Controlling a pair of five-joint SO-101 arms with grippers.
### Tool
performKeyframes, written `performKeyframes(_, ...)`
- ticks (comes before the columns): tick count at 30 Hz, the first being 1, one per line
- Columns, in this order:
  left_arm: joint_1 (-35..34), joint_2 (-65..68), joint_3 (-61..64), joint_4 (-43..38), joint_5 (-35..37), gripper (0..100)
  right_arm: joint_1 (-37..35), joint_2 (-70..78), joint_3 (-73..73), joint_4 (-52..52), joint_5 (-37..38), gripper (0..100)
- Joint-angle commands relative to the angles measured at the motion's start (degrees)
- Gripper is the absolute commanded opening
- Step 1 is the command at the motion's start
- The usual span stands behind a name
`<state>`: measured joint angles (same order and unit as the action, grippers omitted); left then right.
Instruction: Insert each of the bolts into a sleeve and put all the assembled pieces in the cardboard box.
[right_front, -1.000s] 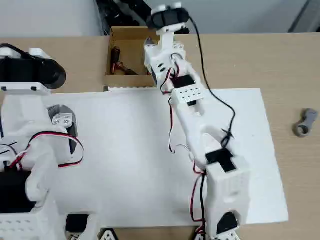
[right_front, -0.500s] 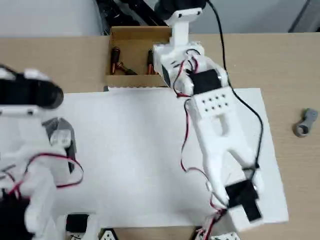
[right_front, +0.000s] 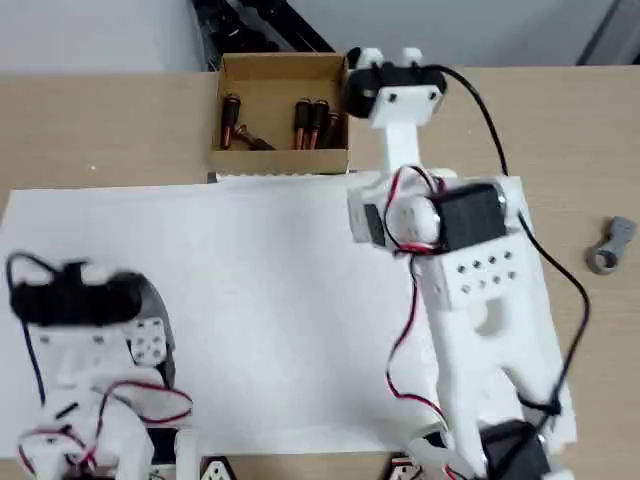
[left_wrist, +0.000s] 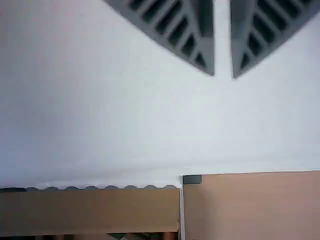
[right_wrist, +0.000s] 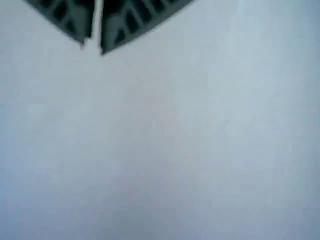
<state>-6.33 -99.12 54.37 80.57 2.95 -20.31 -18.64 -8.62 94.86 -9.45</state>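
Lying in the cardboard box (right_front: 283, 70) at the far edge of the table (right_front: 120, 120) are several bolt-and-sleeve pieces (right_front: 305, 120), dark and copper-coloured. One group stands against the wall nearer the right arm (right_front: 470, 290). The others sit by the opposite wall, one of them slanted across the floor. They overlap, so their number is hard to count, and any marking on them is too small to read.

The left gripper (left_wrist: 222, 75) hangs over the white paper sheet (right_front: 260, 300). Its fingers (left_wrist: 195, 35) are drawn almost together, with a thin slit between them and nothing in it. The right gripper (right_wrist: 92, 47) is likewise closed to a slit over the paper, empty. Each gripper is cut off by the frame past its ribbed tips.

From above, the right arm covers part of the sheet, and the left arm (right_front: 90, 340) is cut off at the near edge. A small grey part (right_front: 610, 245) lies on the bare wood, well apart from the box.
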Motion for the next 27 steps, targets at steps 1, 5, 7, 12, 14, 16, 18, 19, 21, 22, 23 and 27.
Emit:
performKeyframes(1,-0.4,-5.7,3.9,-1.8,-2.5,1,0.8,-5.7,6.9,0.6,-0.4,0.3)
performKeyframes(5,-0.4,-3.3,4.6,-1.8,-11.5,1,1.0,-12.9,18.2,0.5,-0.1,0.3)
performKeyframes(7,-0.4,-3.5,5.5,-1.8,-16.1,1,1.0,-17.4,24.0,-0.3,-0.1,0.3)
performKeyframes(12,-0.4,-4.9,10.8,-3.1,-19.3,1,1.2,-31.1,39.3,-7.6,0.0,0.3)
performKeyframes(14,-0.9,-5.0,12.4,-5.4,-19.3,1,1.2,-37.5,47.1,-12.4,0.0,0.3)
performKeyframes(16,-3.0,-5.0,14.5,-8.3,-19.3,1,1.2,-44.4,55.1,-17.4,0.0,0.3)
performKeyframes(18,-5.7,-5.0,17.5,-11.3,-19.3,1,1.2,-51.8,63.0,-22.1,0.0,0.3)
performKeyframes(19,-7.0,-5.0,18.7,-12.4,-19.3,1,1.2,-55.9,66.7,-24.4,0.0,0.3)
performKeyframes(21,-9.2,-5.0,21.0,-13.8,-19.3,1,1.2,-64.1,74.5,-28.4,0.0,0.3)
performKeyframes(22,-9.9,-5.1,22.0,-14.4,-19.3,1,1.2,-68.3,78.0,-30.2,0.1,0.3)
performKeyframes(23,-10.3,-5.1,22.8,-14.8,-19.3,1,1.2,-72.4,80.8,-31.9,0.3,0.3)
performKeyframes(27,-10.4,-5.1,25.5,-15.0,-19.3,1,1.2,-86.7,90.4,-36.3,6.4,0.3)
